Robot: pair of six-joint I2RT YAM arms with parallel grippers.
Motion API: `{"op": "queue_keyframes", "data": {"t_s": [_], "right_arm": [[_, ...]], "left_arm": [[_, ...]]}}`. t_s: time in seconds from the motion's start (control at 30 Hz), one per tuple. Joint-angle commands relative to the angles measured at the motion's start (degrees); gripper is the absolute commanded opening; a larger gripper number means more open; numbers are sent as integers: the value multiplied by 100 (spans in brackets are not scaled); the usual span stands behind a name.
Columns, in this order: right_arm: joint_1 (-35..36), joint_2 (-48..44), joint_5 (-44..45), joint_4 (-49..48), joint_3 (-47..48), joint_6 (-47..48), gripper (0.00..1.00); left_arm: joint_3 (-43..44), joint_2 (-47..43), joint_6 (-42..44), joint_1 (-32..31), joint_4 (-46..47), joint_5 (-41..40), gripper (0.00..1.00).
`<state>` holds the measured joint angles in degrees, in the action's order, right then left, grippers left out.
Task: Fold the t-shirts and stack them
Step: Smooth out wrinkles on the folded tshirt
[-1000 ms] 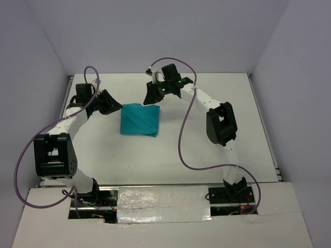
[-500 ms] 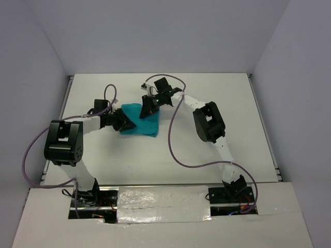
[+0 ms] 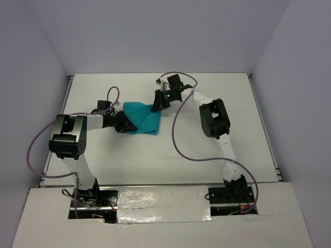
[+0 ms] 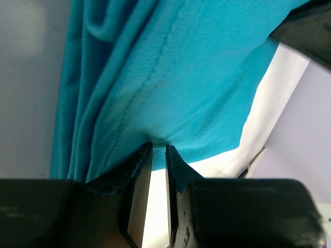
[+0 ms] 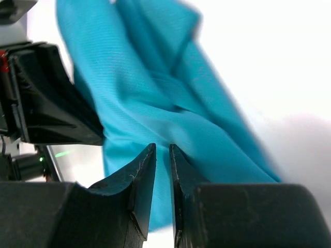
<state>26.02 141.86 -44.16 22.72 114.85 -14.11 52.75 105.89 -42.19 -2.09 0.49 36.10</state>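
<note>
Top view: teal t-shirt [image 3: 142, 118] lies folded on table [image 3: 207, 155] btwn left gripper [image 3: 125, 124] and right gripper [image 3: 158, 102], which we judge grip opp. edges to pull it straight; vs 0.5 s ago, its far corner is drawn outward. Left wrist: fingers [image 4: 137, 175] pressed near-together, nipping the hem. Right wrist: likewise, pinching cloth.

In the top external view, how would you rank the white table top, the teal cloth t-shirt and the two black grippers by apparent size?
1. white table top
2. teal cloth t-shirt
3. left gripper and right gripper: they look about alike, so I leave them unranked.
</note>
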Motion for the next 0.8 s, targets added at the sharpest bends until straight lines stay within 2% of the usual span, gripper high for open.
{"op": "queue_keyframes", "data": {"t_s": [0.0, 0.2, 0.37, 0.43, 0.5, 0.63, 0.77], "right_arm": [[-211, 61, 355, -57, 55, -4, 25], [-378, -141, -575, -373, -103, -136, 25], [-379, -939, -1374, -962, -498, -285, 25], [-378, -1247, -1446, -1015, -655, -259, 25], [-361, -1389, -1472, -1006, -753, -250, 25], [-186, -1556, -1446, -543, -973, 144, 25], [96, -1530, -1341, -172, -1166, 488, 25]], "left_arm": [[77, 213, 168, -20, -32, -340, 31], [148, 213, 168, -20, -172, -305, 31], [314, -225, 115, -20, -190, -42, 38], [638, -523, 124, -11, -347, 46, 46], [857, -674, 141, -20, -584, 107, 50], [1377, -912, 177, -11, -910, 117, 52], [1773, -667, 159, 6, -1060, 117, 51]]}}
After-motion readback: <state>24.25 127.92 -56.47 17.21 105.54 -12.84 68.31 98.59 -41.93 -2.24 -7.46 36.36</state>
